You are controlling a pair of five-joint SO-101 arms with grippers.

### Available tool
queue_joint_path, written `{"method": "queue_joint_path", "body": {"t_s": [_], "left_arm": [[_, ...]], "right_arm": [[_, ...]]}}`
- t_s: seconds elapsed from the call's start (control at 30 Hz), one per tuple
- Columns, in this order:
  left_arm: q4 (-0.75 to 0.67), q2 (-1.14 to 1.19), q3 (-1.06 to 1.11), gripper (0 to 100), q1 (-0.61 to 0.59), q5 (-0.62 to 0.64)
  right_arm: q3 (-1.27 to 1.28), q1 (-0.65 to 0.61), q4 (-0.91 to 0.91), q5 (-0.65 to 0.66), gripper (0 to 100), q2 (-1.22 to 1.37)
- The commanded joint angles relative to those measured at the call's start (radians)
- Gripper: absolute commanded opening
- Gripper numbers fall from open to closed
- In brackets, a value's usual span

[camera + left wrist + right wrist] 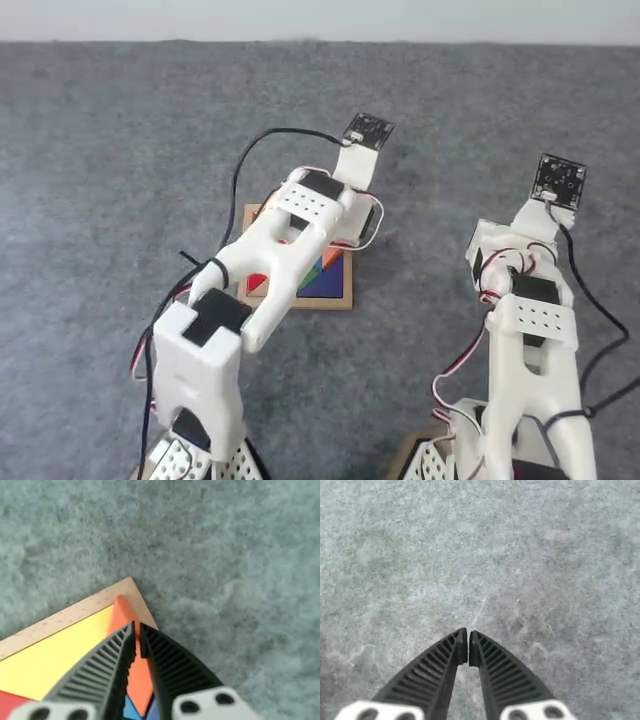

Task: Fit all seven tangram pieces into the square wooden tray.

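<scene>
Two arms rise from the lower edge of the high view. At right, the right end effector (468, 640) hangs over bare grey table (100, 150), jaws pinched narrow and empty. Mid-frame, the left end effector (136, 630), equally narrow, sits over the orange piece (122, 612) in the wooden tray (75, 611) corner, beside the yellow piece (60, 655).

The right tool (468, 647) hangs over the grey carpeted surface (530, 555), fingers closed tip to tip, apparently gripping nothing.
</scene>
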Motion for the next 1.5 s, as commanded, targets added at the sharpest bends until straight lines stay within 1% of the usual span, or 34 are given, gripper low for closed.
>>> {"method": "queue_joint_path", "body": {"t_s": [0.0, 0.1, 0.2, 0.37, 0.53, 0.63, 0.67, 0.73, 0.8, 0.87, 0.9, 1.0, 1.13, 1.3, 1.37, 1.43, 1.47], "left_arm": [[-0.087, -0.109, 0.104, 1, 0.000, -0.009], [-0.109, -0.155, 0.148, 1, 0.003, -0.008], [-0.169, -0.219, 0.219, 1, 0.009, -0.005], [-0.368, -0.368, 0.423, 1, 0.034, -0.009], [-0.379, -0.413, 0.463, 1, 0.006, 0.000], [-0.388, -0.506, 0.529, 1, -0.020, 0.066], [-0.402, -0.557, 0.567, 1, -0.028, 0.071], [-0.459, -0.663, 0.677, 1, -0.035, 0.051], [-0.534, -0.764, 0.797, 1, -0.054, -0.002], [-0.598, -0.845, 0.892, 1, -0.092, -0.035], [-0.609, -0.876, 0.921, 1, -0.123, -0.038], [-0.605, -0.921, 0.967, 1, -0.218, -0.037], [-0.588, -0.930, 1.003, 1, -0.338, -0.044], [-0.431, -0.951, 0.995, 1, -0.453, -0.048], [-0.376, -1.016, 1.013, 1, -0.488, -0.048], [-0.362, -1.120, 1.078, 1, -0.503, -0.057], [-0.362, -1.183, 1.119, 1, -0.509, -0.084]], "right_arm": [[-0.005, 0.007, -0.013, 0.011, 0.8, -0.047], [-0.005, 0.005, -0.013, 0.011, 0.8, -0.047], [-0.005, 0.005, -0.013, 0.011, 0.8, -0.047], [-0.005, 0.005, -0.013, 0.011, 0.8, -0.047], [-0.005, 0.005, -0.013, 0.011, 0.8, -0.047], [-0.005, 0.005, -0.012, 0.014, 0.8, -0.047], [-0.005, 0.005, -0.010, 0.014, 0.8, -0.048], [-0.005, 0.004, 0.001, 0.026, 0.8, -0.048], [-0.006, -0.007, 0.018, 0.044, 0.8, -0.051], [0.006, -0.027, 0.036, 0.061, 0.8, -0.076], [0.023, -0.036, 0.044, 0.077, 0.8, -0.099], [0.115, -0.087, 0.051, 0.149, 0.8, -0.220], [0.282, -0.159, 0.073, 0.270, 0.8, -0.466], [0.448, -0.179, 0.151, 0.273, 0.9, -0.789], [0.514, -0.229, 0.211, 0.259, 0.9, -0.908], [0.582, -0.275, 0.271, 0.252, 0.9, -1.032], [0.615, -0.295, 0.292, 0.252, 0.9, -1.098]]}}
